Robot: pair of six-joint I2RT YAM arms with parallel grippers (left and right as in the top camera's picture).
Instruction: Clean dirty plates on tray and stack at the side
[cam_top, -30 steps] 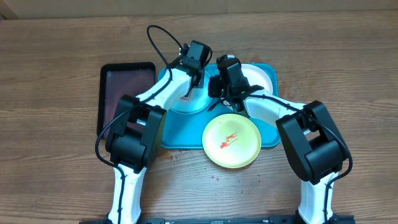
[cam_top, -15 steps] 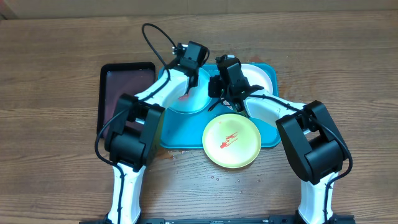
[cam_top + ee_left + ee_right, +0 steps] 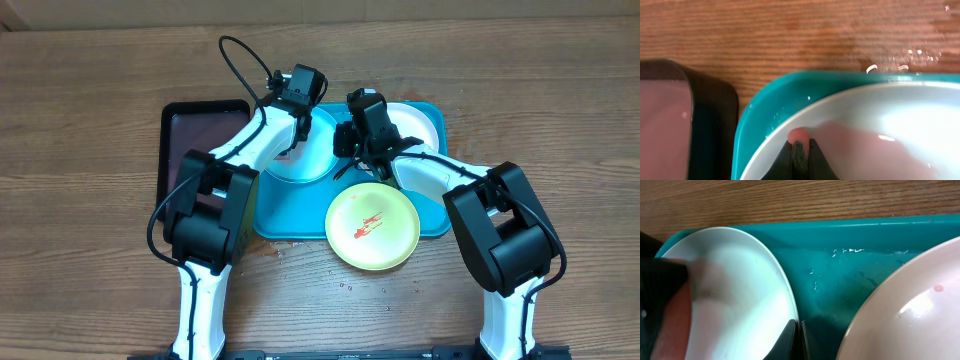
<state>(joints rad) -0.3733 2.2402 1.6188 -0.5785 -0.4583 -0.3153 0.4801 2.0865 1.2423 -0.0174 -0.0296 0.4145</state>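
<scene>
Tray [image 3: 285,215], turquoise, mid-bench [image 3: 100,80] — you have three plates on it. Light blue plate [image 3: 310,165] at left, white plate [image 3: 420,122] back right, yellow-green plate [image 3: 385,245] red-smeared and overhanging the front rim. Your left gripper [image 3: 800,150] pinches a red piece [image 3: 800,155] against the light blue plate's inside; your right gripper [image 3: 796,337] clamps that plate's rim. Black tray [image 3: 200,140] — just left.

My left claw [image 3: 800,150] is down in the first plate [image 3: 880,115], near its left rim. That plate lies in the back-left corner of the tray [image 3: 755,125]. Small tray [image 3: 715,115] is off to that claw's left, on the table [image 3: 790,35]. My right claw [image 3: 796,335] straddles the same plate's right rim, second plate [image 3: 910,310] just right of it. Third plate [image 3: 372,227] is nearer me than both claws, partly over the tray's front rim.
</scene>
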